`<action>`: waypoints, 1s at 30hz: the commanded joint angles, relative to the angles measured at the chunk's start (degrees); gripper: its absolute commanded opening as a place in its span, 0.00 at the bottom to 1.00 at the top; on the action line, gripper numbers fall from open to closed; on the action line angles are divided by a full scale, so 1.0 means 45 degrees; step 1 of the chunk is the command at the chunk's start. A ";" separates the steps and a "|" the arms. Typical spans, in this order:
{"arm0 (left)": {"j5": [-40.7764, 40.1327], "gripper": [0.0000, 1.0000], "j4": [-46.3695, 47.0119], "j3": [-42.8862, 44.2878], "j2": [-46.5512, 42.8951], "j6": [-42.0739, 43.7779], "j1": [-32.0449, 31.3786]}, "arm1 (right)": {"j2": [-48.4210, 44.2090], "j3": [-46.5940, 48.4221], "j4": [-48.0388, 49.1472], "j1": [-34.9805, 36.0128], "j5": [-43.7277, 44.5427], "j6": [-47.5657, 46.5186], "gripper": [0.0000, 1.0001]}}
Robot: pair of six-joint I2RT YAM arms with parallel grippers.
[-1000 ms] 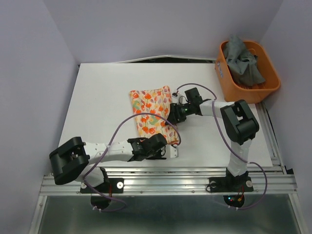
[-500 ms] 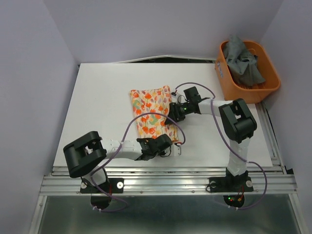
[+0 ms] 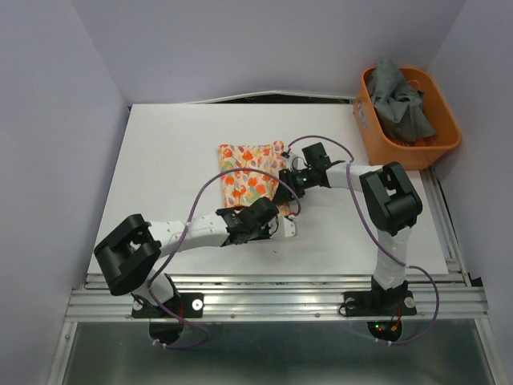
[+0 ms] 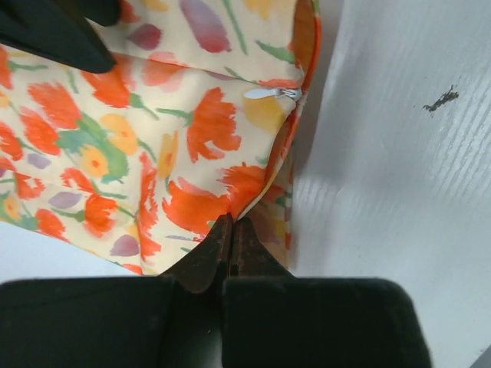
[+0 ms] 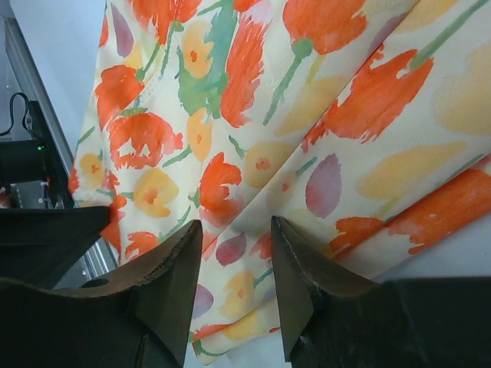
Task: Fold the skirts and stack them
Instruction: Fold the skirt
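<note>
There are two skirts, one basket and two arms. The print skirt [image 3: 251,172] lies bunched on the white table [image 3: 160,160], a little beyond its middle. The grey skirt [image 3: 401,100] sits crumpled in the orange basket [image 3: 369,132] at the table's far right corner, well apart from the other. The left arm [image 3: 184,233] lies low, its elbow by the near left edge and its forearm running rightward to the print skirt's near right corner. There the left gripper [image 4: 229,226] is clenched, its two fingers pressed together on the folded edge of the print cloth, so that the skirt is pinched between them. A small white zip pull [image 4: 270,93] shows on the cloth just beyond the pinch, near the orange hem. The right arm [image 3: 393,200] stands up from its base at the near right, bends at the elbow and reaches leftward to the print skirt's right edge. The right gripper [image 5: 236,230] hangs over that edge with its fingers apart and a fold of print cloth showing in the gap. Whether they touch the cloth cannot be told. A purple cable [image 3: 216,188] loops from each arm over the table.
</note>
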 commanded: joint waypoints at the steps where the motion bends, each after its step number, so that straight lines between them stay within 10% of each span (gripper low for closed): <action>1: 0.0925 0.00 -0.1055 0.1073 -0.1180 0.0096 0.0060 | 0.0280 -0.0282 -0.0887 0.0089 0.0413 -0.0719 0.47; 6: 0.0906 0.00 -0.1213 0.1075 -0.1084 0.0193 0.0041 | 0.0046 -0.0400 -0.1043 0.0089 0.0373 -0.0818 0.47; 11: 0.0827 0.31 -0.0100 0.0059 -0.0791 0.0155 -0.0017 | 0.0085 -0.0263 -0.1121 0.0089 0.0432 -0.0799 0.47; 18: 0.1862 0.47 -0.0353 0.0291 0.0303 -0.0099 0.0002 | 0.0163 -0.0185 -0.1317 0.0089 0.0432 -0.0935 0.47; 30: 0.1179 0.48 0.0643 0.0215 0.1886 -0.0197 0.0080 | 0.0378 -0.0165 -0.1473 0.0089 0.0432 -0.1111 0.46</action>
